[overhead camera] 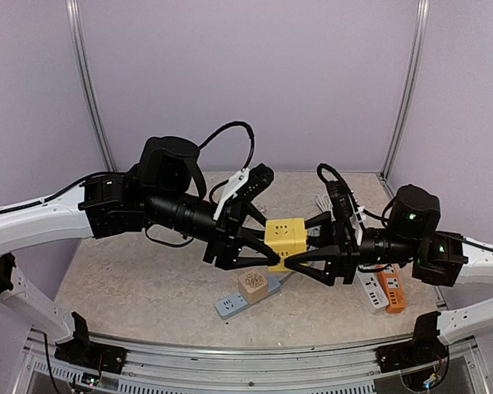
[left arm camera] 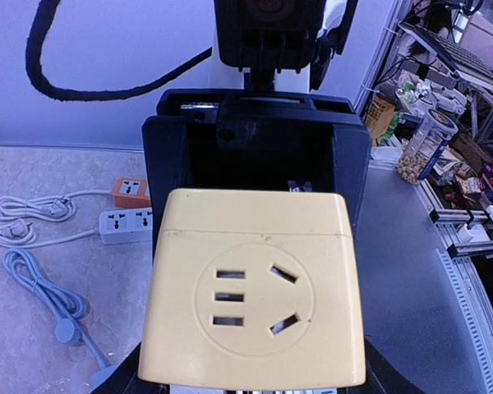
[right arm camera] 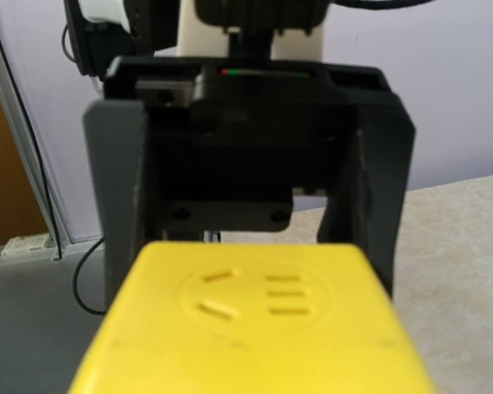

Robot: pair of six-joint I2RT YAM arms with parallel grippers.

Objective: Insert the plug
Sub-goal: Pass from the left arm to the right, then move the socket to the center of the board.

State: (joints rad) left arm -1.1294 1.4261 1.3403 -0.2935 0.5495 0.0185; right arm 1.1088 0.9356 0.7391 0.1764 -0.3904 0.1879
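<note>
Beige stone-pattern table [overhead camera: 131, 279] carries both arms at its near edge, and they meet above its middle. Left gripper [overhead camera: 269, 242] comes in from the left at medium width, clamped on the yellow cube [overhead camera: 285, 234]; in its wrist view dark finger edges flank the cube's lower corners. Right gripper [overhead camera: 300, 245] comes in from the right with a finger above and a finger below the cube's right side; whether they press on it cannot be told. The cube is off the table, between the two grippers, a socket face toward each wrist camera. On the table below lies a grey strip [overhead camera: 230, 304] with a tan block [overhead camera: 252, 283] on it. White strip [overhead camera: 370, 289] and orange strip [overhead camera: 392, 291] lie side by side at right. A grey plug [left arm camera: 64, 330] on its cord lies on the table.
</note>
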